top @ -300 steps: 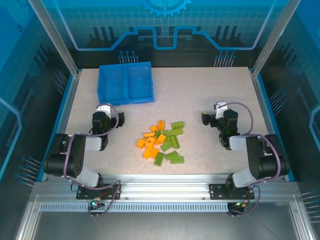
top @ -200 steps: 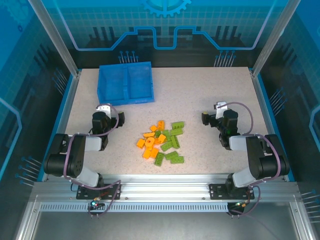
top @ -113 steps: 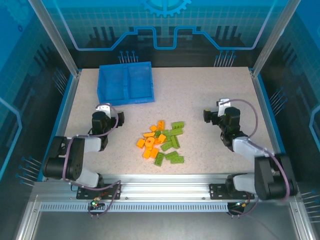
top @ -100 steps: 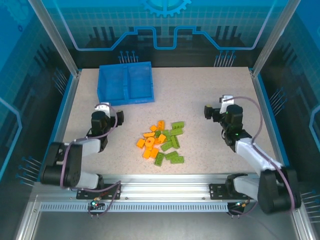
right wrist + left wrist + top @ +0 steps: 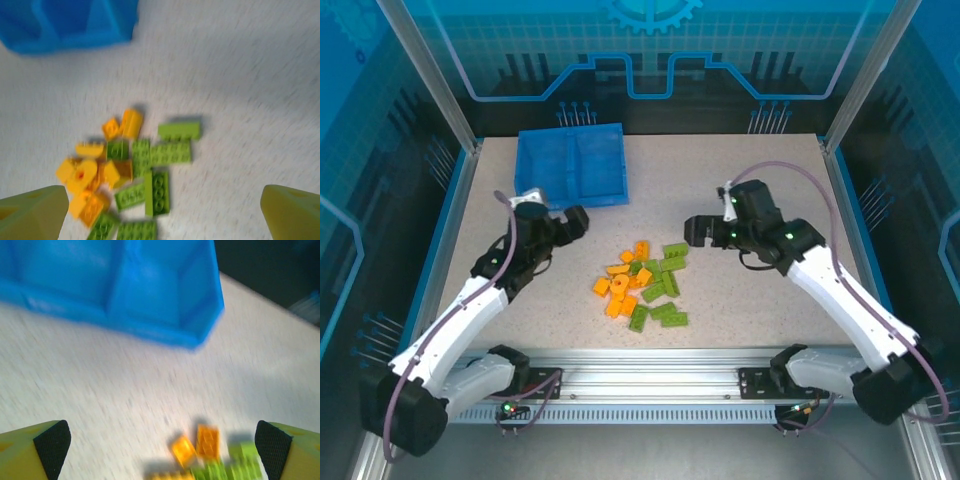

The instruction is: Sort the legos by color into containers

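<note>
Legos (image 5: pixel 642 285), orange and green mixed, lie heaped on the table (image 5: pixel 770 180) near-side of the empty bin (image 5: pixel 572 201). Left jaws, close before the bin, and right jaws, well right of it, gape empty: apparently the approach step. Next: lower onto one outlying brick.

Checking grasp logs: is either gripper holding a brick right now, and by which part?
Nothing is held. The left gripper and right gripper are both open, jaws wide apart with nothing between them. The legos lie loose on the table.
</note>
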